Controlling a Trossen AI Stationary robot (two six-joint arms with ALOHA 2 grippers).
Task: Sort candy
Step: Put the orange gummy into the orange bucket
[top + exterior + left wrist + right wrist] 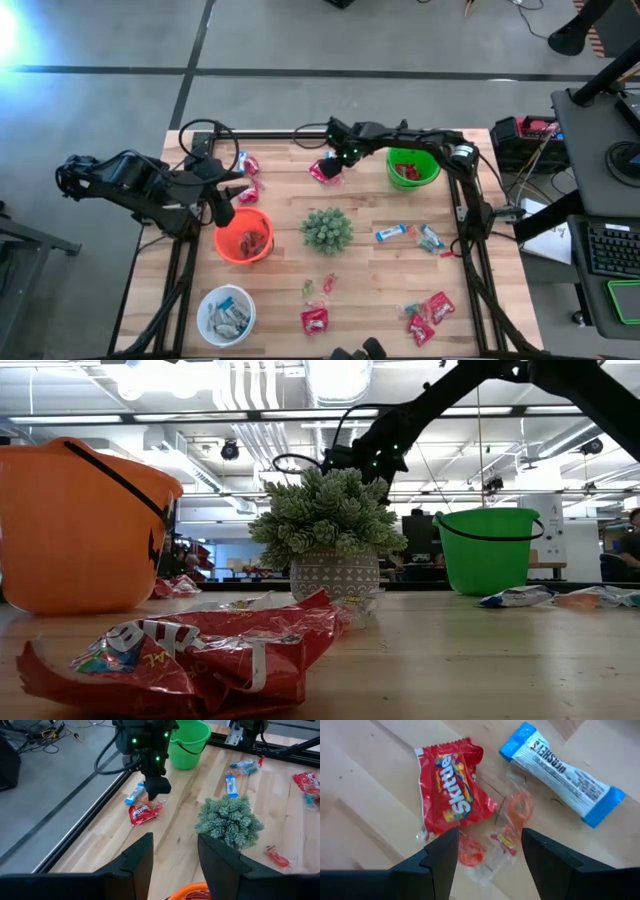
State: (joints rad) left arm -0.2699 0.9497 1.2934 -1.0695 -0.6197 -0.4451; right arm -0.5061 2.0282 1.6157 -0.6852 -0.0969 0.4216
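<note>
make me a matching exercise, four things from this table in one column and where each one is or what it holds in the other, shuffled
Things:
1. orange bucket
2. green bucket
3. white bowl
4. plant

Places or contents:
A. at the table's middle, between the buckets
B. far right part of the table, red candy inside
C. near left corner, pale wrapped candy inside
D. under the left gripper, red candy inside

Pairs: 1-D, 2-B, 3-C, 4-A
</note>
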